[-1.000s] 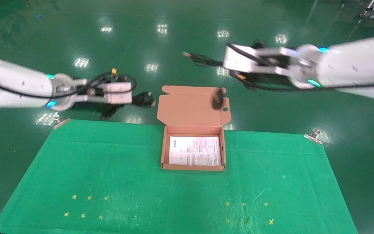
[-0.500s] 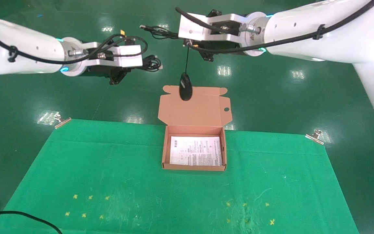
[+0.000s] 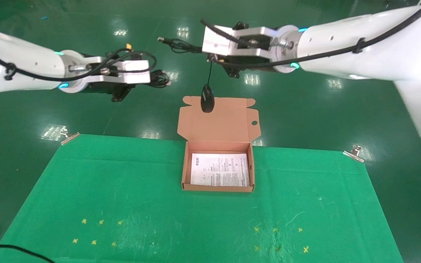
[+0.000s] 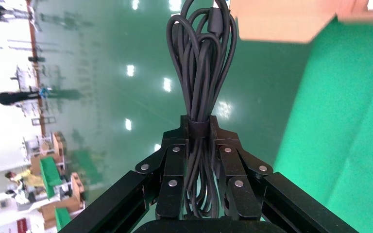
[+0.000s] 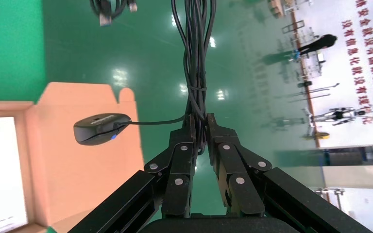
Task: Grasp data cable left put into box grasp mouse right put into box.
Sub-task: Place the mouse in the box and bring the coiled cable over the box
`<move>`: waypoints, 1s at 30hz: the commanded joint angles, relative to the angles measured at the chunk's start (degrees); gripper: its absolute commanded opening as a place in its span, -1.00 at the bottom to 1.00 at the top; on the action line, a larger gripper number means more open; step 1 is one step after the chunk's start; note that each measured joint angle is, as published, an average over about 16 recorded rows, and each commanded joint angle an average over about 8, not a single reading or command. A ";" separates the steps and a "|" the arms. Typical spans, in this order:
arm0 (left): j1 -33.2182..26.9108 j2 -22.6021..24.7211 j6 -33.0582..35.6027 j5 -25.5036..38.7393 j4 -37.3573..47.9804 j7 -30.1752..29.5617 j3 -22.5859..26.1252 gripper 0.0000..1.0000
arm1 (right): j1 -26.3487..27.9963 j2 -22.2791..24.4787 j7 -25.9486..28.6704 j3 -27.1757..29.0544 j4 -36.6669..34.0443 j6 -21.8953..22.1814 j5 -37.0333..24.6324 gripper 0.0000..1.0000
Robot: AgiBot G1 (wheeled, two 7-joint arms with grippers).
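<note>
My left gripper [image 3: 149, 77] is shut on the data cable [image 3: 160, 77], a black looped bundle, and holds it in the air left of the box and beyond the table's far edge. In the left wrist view the jaws [image 4: 198, 124] clamp the bundle [image 4: 201, 48] at its tie. My right gripper [image 3: 210, 55] is shut on the mouse's bundled cord [image 5: 196, 48]. The black mouse [image 3: 207, 98] dangles from it over the open lid [image 3: 217, 122], just left of its centre. Its wheel glows blue in the right wrist view [image 5: 99, 128]. The tan box [image 3: 185, 171] stands open with a white leaflet [image 3: 219, 174] inside.
A green mat [image 3: 122, 190] covers the table, held by metal clips at the far left [image 3: 69, 137] and far right [image 3: 355, 153] corners. The left arm's black cable [image 3: 13, 250] hangs over the near left corner. Shiny green floor lies beyond the table.
Both arms have risen. The right arm swung left, carrying the hanging mouse from the lid's right side to just left of its centre. The left gripper then drifted slightly left.
</note>
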 commanded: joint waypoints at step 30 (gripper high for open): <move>2.46 -4.99 6.69 4.55 -6.40 -6.95 1.25 -1.00 | -9.55 -2.14 4.36 -6.33 -5.40 1.23 5.54 -1.00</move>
